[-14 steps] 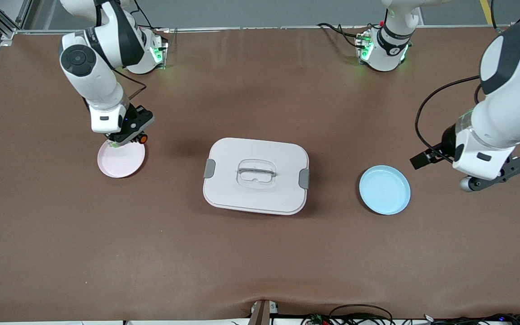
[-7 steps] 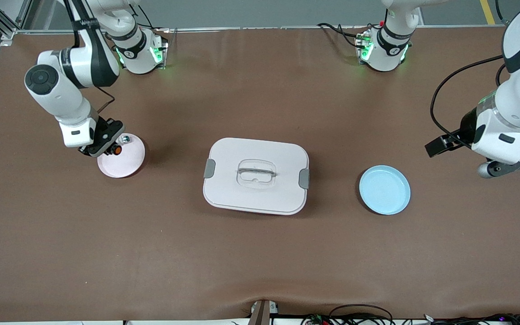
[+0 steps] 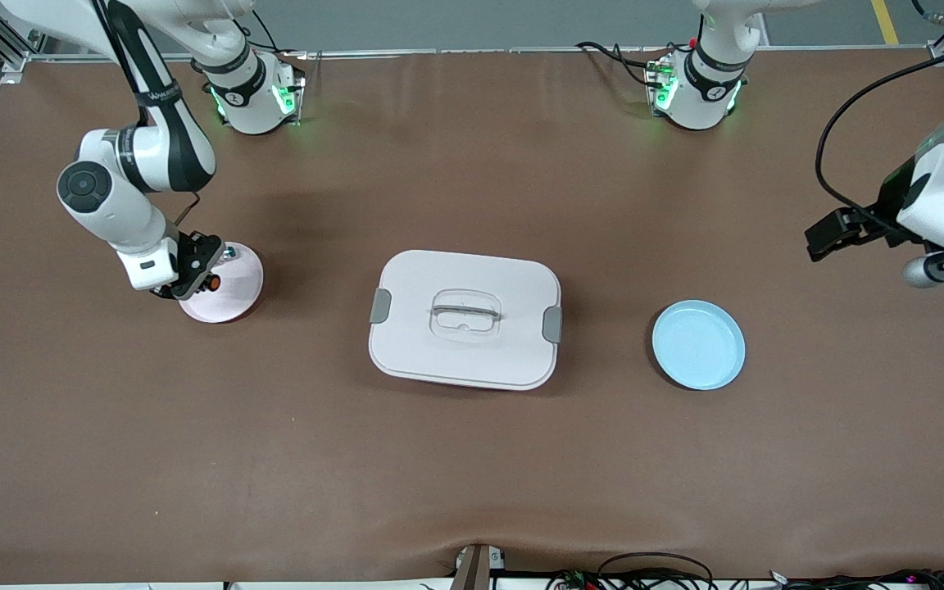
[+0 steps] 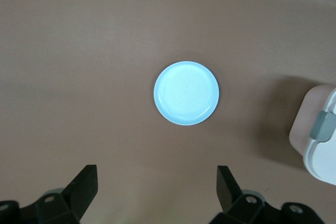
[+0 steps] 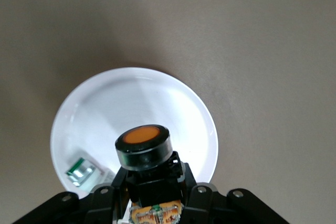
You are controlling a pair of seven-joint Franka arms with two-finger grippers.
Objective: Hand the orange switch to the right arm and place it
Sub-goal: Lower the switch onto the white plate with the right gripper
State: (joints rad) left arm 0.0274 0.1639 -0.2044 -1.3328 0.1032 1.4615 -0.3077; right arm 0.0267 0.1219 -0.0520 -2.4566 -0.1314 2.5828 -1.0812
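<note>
With the handover done, the right gripper point(image 5: 152, 195) hangs over the pink plate point(image 3: 238, 291), jaws clenched on the orange switch point(image 5: 143, 145); next: lower, release. Left gripper point(image 4: 157, 187) draws back, jaws released, above the bench point(image 3: 472, 459).

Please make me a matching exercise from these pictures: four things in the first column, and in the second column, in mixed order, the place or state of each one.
1. orange switch
2. blue plate
3. left gripper
4. small clear-and-green piece

a. lying on the pink plate
b. open, holding nothing
c. bare, on the table
d. clamped in the right gripper

Pairs: 1-d, 2-c, 3-b, 4-a
</note>
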